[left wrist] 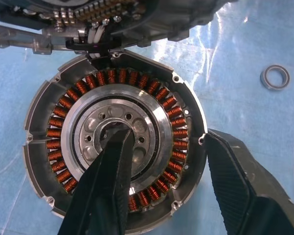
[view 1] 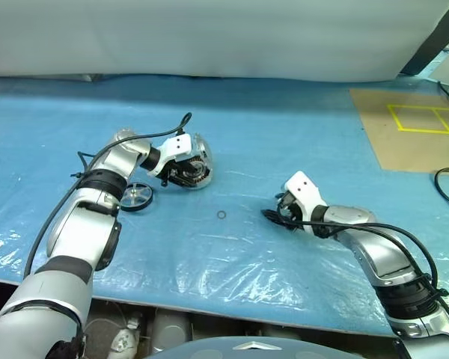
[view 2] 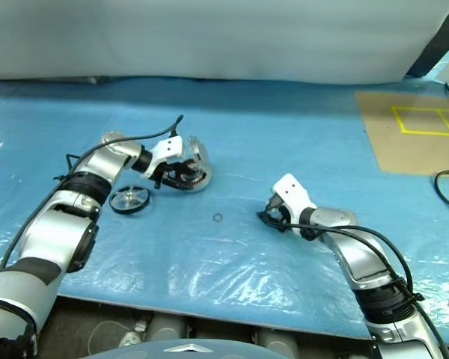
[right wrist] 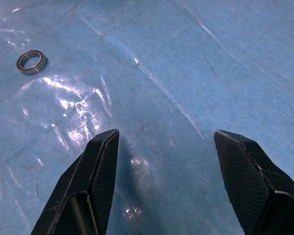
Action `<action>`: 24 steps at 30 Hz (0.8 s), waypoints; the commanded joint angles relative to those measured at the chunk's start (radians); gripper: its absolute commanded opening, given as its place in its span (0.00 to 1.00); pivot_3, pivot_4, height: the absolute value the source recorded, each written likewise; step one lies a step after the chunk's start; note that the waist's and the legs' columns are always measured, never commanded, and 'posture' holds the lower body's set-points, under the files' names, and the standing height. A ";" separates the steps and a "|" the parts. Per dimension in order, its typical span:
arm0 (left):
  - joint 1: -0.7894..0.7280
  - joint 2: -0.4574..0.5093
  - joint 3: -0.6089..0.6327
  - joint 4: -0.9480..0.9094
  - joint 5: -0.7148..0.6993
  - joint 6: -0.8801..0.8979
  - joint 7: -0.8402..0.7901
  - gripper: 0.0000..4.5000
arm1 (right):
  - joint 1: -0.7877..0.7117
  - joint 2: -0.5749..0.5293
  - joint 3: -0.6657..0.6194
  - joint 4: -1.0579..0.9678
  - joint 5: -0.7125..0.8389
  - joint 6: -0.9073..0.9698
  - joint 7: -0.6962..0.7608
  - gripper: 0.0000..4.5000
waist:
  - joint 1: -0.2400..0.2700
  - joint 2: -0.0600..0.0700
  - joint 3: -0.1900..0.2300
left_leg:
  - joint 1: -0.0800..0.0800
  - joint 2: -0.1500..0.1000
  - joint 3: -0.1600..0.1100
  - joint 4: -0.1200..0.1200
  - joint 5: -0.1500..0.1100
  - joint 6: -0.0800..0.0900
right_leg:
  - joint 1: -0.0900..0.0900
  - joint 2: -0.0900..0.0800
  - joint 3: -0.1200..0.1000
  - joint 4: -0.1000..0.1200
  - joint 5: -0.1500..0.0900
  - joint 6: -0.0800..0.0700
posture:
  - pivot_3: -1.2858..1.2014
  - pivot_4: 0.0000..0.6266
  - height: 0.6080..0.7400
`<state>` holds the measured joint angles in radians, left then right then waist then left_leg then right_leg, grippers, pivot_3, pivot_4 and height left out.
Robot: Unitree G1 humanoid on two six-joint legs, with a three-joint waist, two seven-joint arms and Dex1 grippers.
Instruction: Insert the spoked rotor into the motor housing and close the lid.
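The motor housing (left wrist: 54,132) stands open on the blue table cover, its ring of copper windings around a silver hub facing my left wrist camera. Its ribbed lid (left wrist: 112,19) stands swung back, still joined at the rim. My left gripper (left wrist: 164,137) is shut on the motor housing (view 1: 197,172), one finger in the hub hole and the other outside the rim. The spoked rotor (view 1: 137,197) lies flat just left of the housing, beside my left forearm. Well to the right, my right gripper (view 1: 273,215) rests low over the cover, open with nothing between its fingers (right wrist: 103,161).
A small loose metal ring (view 1: 221,215) lies on the cover between the two grippers. A brown board with yellow tape lines (view 1: 415,127) sits at the far right. A white wall (view 1: 209,37) closes off the back of the table.
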<state>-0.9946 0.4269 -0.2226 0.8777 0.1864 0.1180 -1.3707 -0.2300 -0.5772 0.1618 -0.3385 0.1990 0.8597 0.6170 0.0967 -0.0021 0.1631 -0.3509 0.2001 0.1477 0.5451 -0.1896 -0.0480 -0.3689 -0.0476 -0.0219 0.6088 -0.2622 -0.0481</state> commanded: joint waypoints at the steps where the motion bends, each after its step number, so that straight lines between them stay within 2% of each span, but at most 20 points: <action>1: 0.102 -0.015 0.000 -0.161 0.019 0.227 0.156 0.44 | -0.024 0.010 0.007 -0.001 0.006 -0.021 0.007 0.71 | 0.001 0.001 0.000 | 0.000 0.000 0.000 0.000 0.000 0.000 | 0.000 0.000 -0.001 0.000 0.000 0.000 | 0.52 0.24 1.00; 7: 0.234 -0.035 0.047 -0.556 -0.055 0.732 0.264 0.44 | -0.041 0.009 0.048 0.029 -0.002 -0.048 0.038 0.71 | -0.007 0.001 0.000 | 0.000 0.000 0.001 0.000 0.000 0.001 | 0.000 0.000 0.000 0.000 -0.002 -0.004 | 0.52 0.24 1.00; 12: 0.326 0.026 0.002 -0.885 -0.151 1.040 0.268 0.44 | -0.071 0.026 0.069 0.064 -0.008 -0.067 0.043 0.71 | -0.017 0.002 0.001 | -0.001 0.000 0.001 -0.003 0.000 0.001 | -0.002 0.000 0.000 -0.001 -0.002 -0.003 | 0.52 0.24 1.00; 20: 0.402 0.200 -0.040 -1.090 -0.273 1.131 0.299 0.44 | -0.090 0.049 0.098 0.105 -0.018 -0.093 0.052 0.71 | -0.032 0.004 0.002 | -0.003 0.001 0.002 -0.005 0.000 0.001 | -0.004 0.001 -0.001 -0.002 -0.003 -0.003 | 0.52 0.24 1.00; 24: 0.429 0.218 -0.054 -1.112 -0.317 1.154 0.349 0.44 | -0.106 0.061 0.105 0.138 -0.025 -0.109 0.056 0.71 | -0.032 0.004 0.002 | -0.003 0.001 0.002 -0.004 0.000 0.000 | -0.004 0.002 -0.001 -0.002 -0.003 -0.003 | 0.52 0.24 1.00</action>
<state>-0.5925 0.6334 -0.2476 -0.2375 -0.1090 1.2253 -1.0409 -0.3235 -0.5221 0.2577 -0.2076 0.1779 0.7652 0.6668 0.0649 0.0023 0.1647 -0.3530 0.2011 0.1502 0.5407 -0.1893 -0.0476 -0.3722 -0.0456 -0.0230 0.6065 -0.2658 -0.0525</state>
